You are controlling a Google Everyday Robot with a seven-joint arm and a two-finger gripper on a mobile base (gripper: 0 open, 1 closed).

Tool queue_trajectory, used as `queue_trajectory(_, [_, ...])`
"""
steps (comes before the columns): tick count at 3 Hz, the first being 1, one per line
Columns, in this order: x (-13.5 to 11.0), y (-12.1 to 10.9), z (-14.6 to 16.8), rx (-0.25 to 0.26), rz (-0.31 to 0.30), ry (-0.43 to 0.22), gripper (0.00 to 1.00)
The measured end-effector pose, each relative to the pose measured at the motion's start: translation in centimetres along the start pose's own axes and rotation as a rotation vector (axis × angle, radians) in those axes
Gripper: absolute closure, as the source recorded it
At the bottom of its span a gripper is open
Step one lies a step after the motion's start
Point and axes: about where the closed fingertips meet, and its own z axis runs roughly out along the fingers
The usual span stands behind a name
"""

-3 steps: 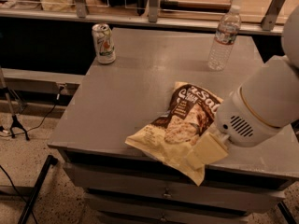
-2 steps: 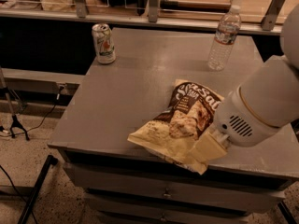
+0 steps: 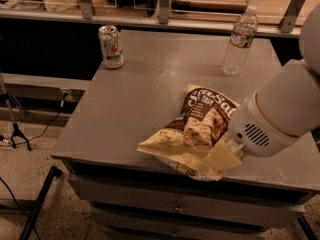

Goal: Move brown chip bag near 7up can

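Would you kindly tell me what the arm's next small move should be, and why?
Probably lift the brown chip bag a little off the table, to take it toward the 7up can: the claw sits at the bag's near right corner by the front edge of the table, and the can stands apart at the far-left corner.

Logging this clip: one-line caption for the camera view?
Gripper at near corner of brown chip bag; 7up can stands far left on the table, water bottle far right.

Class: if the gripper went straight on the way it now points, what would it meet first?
The brown chip bag. The gripper sits at the bag's front right corner, near the table edge, pointing leftward into the bag and apparently in contact with it, though depth is unclear.
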Motion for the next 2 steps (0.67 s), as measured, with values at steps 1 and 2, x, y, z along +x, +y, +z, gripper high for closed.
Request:
queue_trajectory(1, [-0.1,0.1,-0.7,0.002,-0.034,-0.034,1.0])
queue_trajectory(2, [-1.6,-0.7,-3.4,0.047,-0.089,-0.154,1.0])
